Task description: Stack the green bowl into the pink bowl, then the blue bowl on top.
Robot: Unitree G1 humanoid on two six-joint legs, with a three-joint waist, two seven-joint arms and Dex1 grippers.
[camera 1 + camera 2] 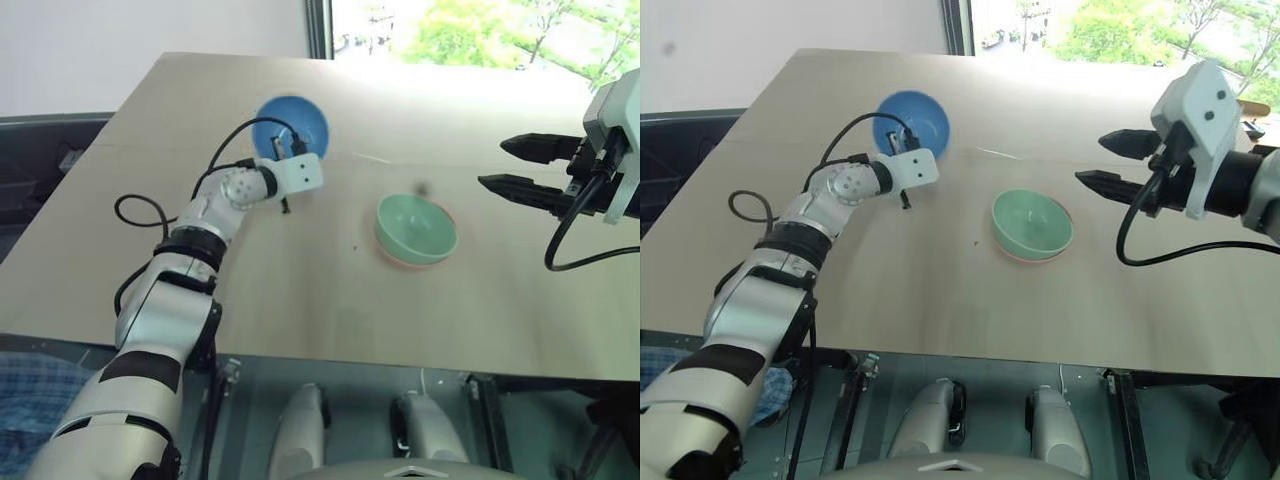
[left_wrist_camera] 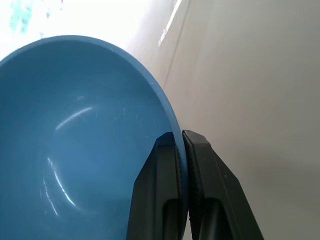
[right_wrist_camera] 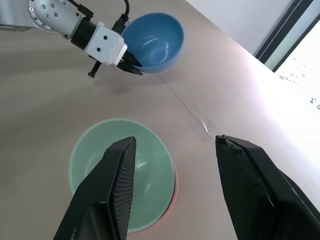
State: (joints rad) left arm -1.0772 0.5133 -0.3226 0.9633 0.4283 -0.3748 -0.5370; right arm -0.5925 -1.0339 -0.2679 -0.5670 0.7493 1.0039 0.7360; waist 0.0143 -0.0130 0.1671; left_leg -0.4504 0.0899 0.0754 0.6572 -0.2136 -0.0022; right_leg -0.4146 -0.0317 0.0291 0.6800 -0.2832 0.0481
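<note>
Blue bowl (image 1: 292, 122) sits at the far left of the table (image 1: 300, 300), and the left gripper (image 2: 182, 142) has its two fingers pinched tight on the bowl's near rim, one finger inside the wall and one outside. In the right wrist view the bowl looks tilted, its mouth turned up and partly toward the gripper; whether its base has left the table I cannot tell. A round bowl has no long axis to speak of.

Green bowl (image 1: 416, 226) already sits nested in the pink bowl (image 1: 400, 258), mouth up, with just a pink edge peeking out beneath it. That pair lies near the table's middle, well apart from the blue bowl and to its right.

Right gripper (image 1: 512, 165) hovers above the table, right of the stacked pair, fingers spread apart and holding nothing.
</note>
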